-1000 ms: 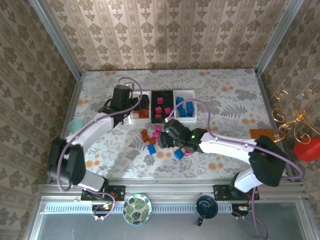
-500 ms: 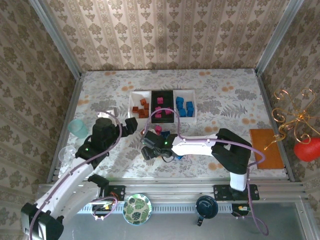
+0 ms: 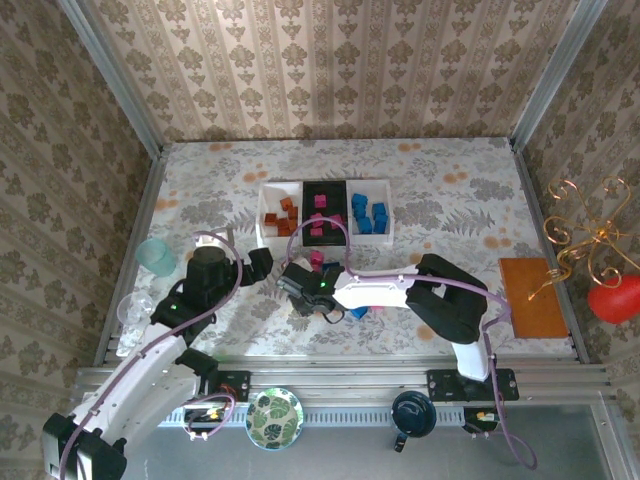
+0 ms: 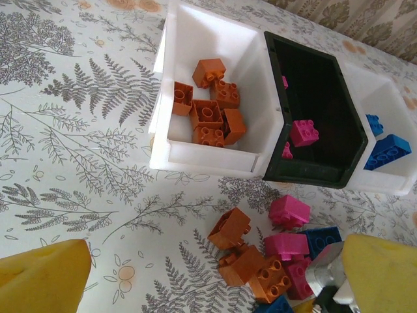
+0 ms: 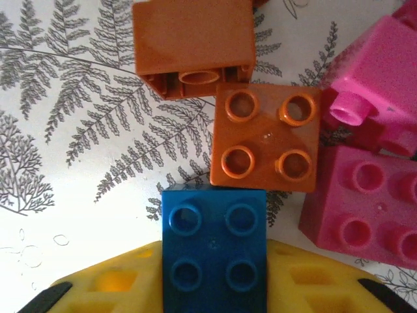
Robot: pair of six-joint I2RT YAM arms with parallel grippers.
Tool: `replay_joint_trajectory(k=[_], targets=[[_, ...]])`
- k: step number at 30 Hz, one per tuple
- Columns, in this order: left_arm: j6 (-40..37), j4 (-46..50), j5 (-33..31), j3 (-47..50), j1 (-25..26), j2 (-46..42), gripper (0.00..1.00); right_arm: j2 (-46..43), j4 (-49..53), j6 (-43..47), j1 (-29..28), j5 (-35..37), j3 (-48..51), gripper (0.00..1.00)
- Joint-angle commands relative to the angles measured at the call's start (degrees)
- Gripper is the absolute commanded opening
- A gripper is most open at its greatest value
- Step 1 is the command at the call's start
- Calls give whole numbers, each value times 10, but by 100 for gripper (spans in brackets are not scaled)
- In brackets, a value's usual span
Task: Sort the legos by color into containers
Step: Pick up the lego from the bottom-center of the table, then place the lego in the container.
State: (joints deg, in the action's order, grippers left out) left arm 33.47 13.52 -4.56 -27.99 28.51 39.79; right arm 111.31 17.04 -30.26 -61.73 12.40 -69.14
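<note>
My right gripper [image 5: 214, 280] is shut on a blue lego [image 5: 214, 248], studs up, low over the table at the near-left edge of the loose pile [image 3: 322, 272]. An orange lego [image 5: 266, 137] touches its far end, and pink legos [image 5: 365, 202] lie to the right. My left gripper [image 4: 208, 287] hangs open and empty just left of the pile [image 4: 260, 254]. The containers stand in a row behind it: a white tray [image 4: 171, 151] with orange legos [image 4: 208, 114], a black tray [image 4: 313, 176] with pink ones [image 4: 304, 132], and a white tray [image 3: 385, 185] with blue ones [image 4: 391, 150].
A pale teal cup [image 3: 155, 256] and a clear glass [image 3: 130, 312] stand at the left edge. An orange-brown board [image 3: 532, 298] lies at the right, with a gold ornament and red ball [image 3: 615, 297] beyond it. A patterned plate [image 3: 274, 418] sits on the near rail.
My left arm has pulled back from the trays to the near left of the pile with its jaws wide. My right gripper has slid left across the pile and closed on the blue lego.
</note>
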Motion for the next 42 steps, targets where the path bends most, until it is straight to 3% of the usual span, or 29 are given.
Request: replay_joint_trajectory(k=[1, 7, 11, 15, 21, 27, 32, 34, 36, 42], targets=[[9, 6, 12, 7, -3, 1, 100, -44, -41, 32, -1, -62, 39, 31], [6, -2, 33, 8, -7, 10, 100, -164, -87, 53, 27, -163, 122, 26], [3, -14, 45, 12, -7, 18, 100, -254, -90, 53, 76, -169, 162, 26], [3, -25, 58, 15, -6, 27, 100, -313, -64, 46, 166, -137, 166, 26], [6, -30, 70, 20, -2, 35, 100, -246, 5, 36, 292, -61, 66, 26], [9, -29, 75, 22, 7, 43, 98, -94, 57, 43, 338, -21, -70, 26], [9, -30, 77, 23, 19, 59, 98, -26, 87, 43, 347, -2, -152, 35], [8, -32, 78, 23, 23, 66, 98, -14, 98, 42, 349, -4, -173, 53], [7, -34, 80, 22, 25, 69, 98, -21, 98, 45, 348, -8, -176, 63], [4, -39, 81, 24, 31, 72, 99, -115, 72, 42, 320, -20, -97, 69]])
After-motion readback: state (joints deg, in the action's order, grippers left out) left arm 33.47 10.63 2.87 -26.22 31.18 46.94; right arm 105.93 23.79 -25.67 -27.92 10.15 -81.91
